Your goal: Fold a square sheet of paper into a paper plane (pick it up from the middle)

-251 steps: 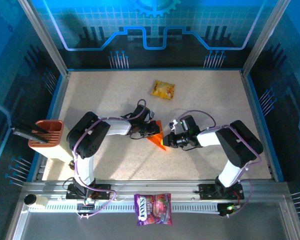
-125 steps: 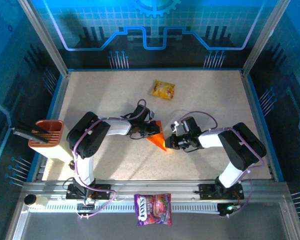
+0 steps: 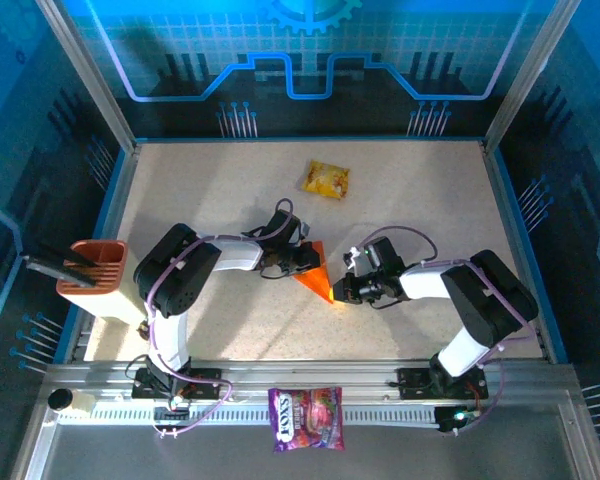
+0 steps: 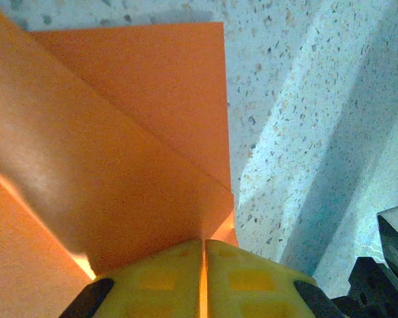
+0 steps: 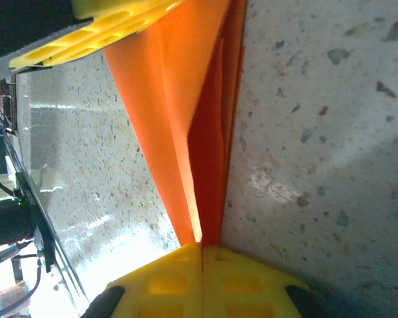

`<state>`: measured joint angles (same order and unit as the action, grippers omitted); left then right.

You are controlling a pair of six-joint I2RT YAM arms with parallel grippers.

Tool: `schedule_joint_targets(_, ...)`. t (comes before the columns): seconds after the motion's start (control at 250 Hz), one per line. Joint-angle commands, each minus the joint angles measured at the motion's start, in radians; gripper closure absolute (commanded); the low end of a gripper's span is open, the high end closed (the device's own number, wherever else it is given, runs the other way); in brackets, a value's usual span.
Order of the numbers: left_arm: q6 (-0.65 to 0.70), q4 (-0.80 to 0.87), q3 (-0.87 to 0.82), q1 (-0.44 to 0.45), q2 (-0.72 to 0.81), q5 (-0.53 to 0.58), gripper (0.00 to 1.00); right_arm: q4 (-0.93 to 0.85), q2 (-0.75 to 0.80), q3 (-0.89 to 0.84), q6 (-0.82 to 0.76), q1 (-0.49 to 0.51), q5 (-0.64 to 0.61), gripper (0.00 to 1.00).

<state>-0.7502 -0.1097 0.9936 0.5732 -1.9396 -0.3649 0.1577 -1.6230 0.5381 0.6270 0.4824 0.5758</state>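
Newly clamped: right end effector (image 5: 202,255) on folded paper (image 5: 186,99) directly ahead; left end effector (image 4: 203,262) grips the opposite end; creasing looks viable.

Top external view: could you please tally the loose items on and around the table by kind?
folded orange paper: 1
snack packets: 2
orange-brown holder: 1
Total: 4
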Motion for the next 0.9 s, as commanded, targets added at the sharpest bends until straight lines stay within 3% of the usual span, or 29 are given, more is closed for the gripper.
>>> schedule_joint_targets(0.0,0.032,0.090,-0.025,-0.003,-0.062,0.050,0.88,-0.129,-0.035,-0.030,-0.012,0.028,0.004,0.96)
schedule_joint_targets(0.36,0.034,0.096,-0.027,-0.003,-0.058,0.054,0.89,-0.220,0.004,-0.005,-0.042,0.036,-0.023,0.88)
schedule_joint_targets(0.475,0.033,0.095,-0.031,-0.003,-0.058,0.055,0.88,-0.229,-0.005,-0.001,-0.048,0.039,-0.013,0.89)
schedule_joint_targets(0.567,0.031,0.095,-0.029,-0.004,-0.058,0.055,0.88,-0.235,-0.025,-0.003,-0.054,0.042,-0.021,0.99)
schedule_joint_targets(0.767,0.030,0.099,-0.028,-0.005,-0.057,0.057,0.89,-0.273,0.004,0.005,-0.062,0.045,-0.037,0.91)
schedule_joint_targets(0.895,0.032,0.103,-0.028,-0.003,-0.058,0.059,0.89,-0.290,0.031,-0.003,-0.065,0.045,-0.041,0.91)
